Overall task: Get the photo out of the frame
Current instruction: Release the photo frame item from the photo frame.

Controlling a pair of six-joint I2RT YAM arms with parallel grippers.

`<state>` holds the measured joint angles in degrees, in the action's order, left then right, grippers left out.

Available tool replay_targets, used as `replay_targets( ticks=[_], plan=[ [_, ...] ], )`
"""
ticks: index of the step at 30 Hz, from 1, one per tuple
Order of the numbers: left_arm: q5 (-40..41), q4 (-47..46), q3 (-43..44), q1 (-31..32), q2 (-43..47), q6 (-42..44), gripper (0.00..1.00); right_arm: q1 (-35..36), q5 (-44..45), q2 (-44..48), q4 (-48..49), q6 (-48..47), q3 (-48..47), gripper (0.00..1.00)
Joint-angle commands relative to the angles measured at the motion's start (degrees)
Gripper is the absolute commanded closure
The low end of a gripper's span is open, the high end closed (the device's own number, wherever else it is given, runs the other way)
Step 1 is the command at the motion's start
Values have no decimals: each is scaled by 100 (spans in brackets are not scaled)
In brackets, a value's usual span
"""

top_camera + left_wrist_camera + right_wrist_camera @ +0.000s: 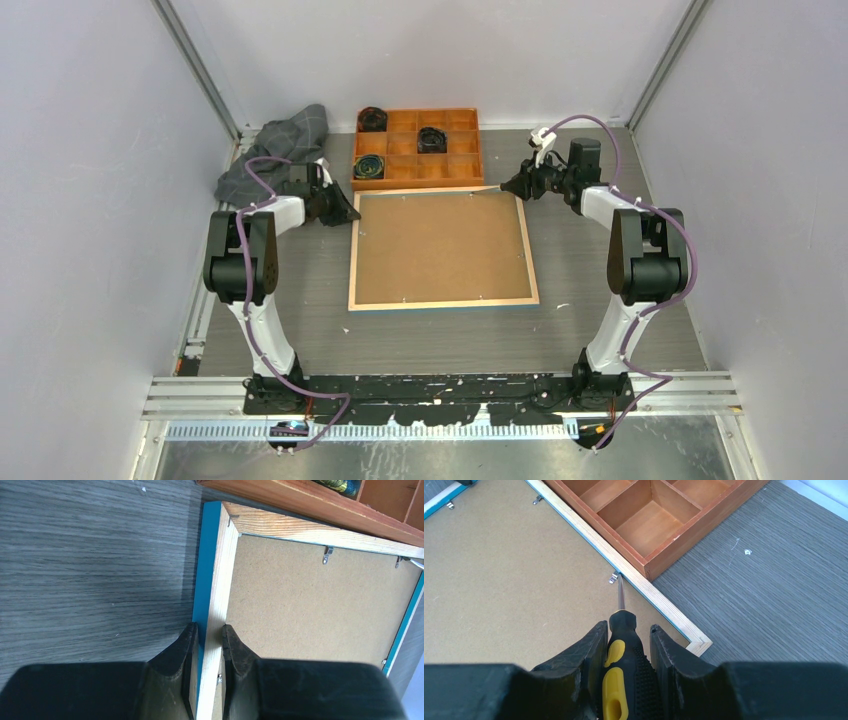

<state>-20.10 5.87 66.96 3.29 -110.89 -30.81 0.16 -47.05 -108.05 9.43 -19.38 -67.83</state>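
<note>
The left arm (245,265) and right arm (640,255) share white-and-black links, looping purple cables (585,117) and black tapered fingers (184,647).

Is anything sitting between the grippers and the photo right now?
Yes. The frame lies face down, and the brown backing board covers its whole opening, pinned by small metal clips along the rim; no photo shows. The right gripper holds a screwdriver with its tip at one clip.

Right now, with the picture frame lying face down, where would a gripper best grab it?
The frame, by its left wooden rim, coming from the left: that rim is a narrow raised strip, so one finger fits outside, one inside over the backing board. The left gripper grips it so.
</note>
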Motion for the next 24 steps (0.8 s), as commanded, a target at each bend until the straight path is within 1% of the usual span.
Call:
replay_targets(
  ticks=[1, 18, 24],
  plan=[
    [191, 99, -51, 48, -422, -19, 99, 132, 279, -212, 78, -168, 33, 99],
    [190, 104, -51, 40, -424, -20, 100, 289, 390, -195, -363, -624, -87, 99],
    [194, 107, -51, 47, -417, -17, 99, 321, 391, -180, -431, -655, -120, 99]
  ],
)
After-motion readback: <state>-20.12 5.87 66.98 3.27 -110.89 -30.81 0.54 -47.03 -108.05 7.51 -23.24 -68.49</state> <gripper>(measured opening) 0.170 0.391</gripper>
